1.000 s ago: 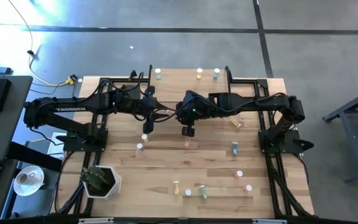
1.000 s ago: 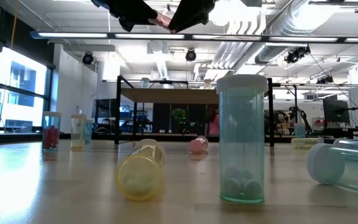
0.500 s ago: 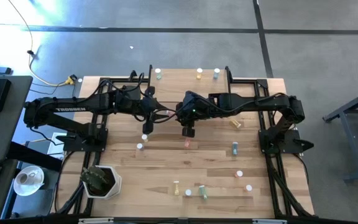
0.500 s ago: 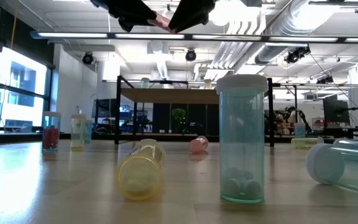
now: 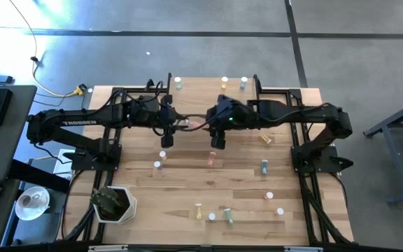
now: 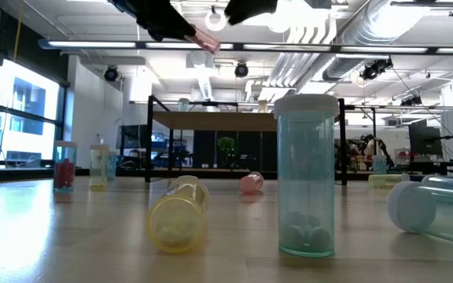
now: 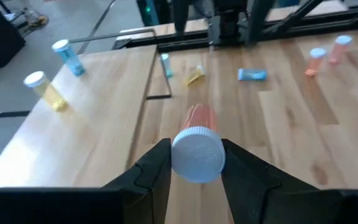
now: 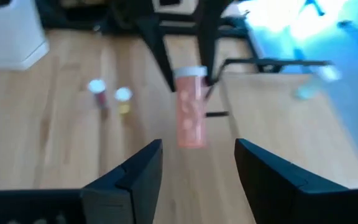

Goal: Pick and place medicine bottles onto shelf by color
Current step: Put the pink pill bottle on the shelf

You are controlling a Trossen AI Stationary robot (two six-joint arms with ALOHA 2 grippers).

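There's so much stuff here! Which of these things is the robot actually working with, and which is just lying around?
Part of the job:
- pink bottle, held by the left gripper
- right gripper, open, facing it
- loose bottles on the table, e.g. the blue bottle
- shelf

Just lying about:
- white pot
- white cup
- yellow cable on the floor
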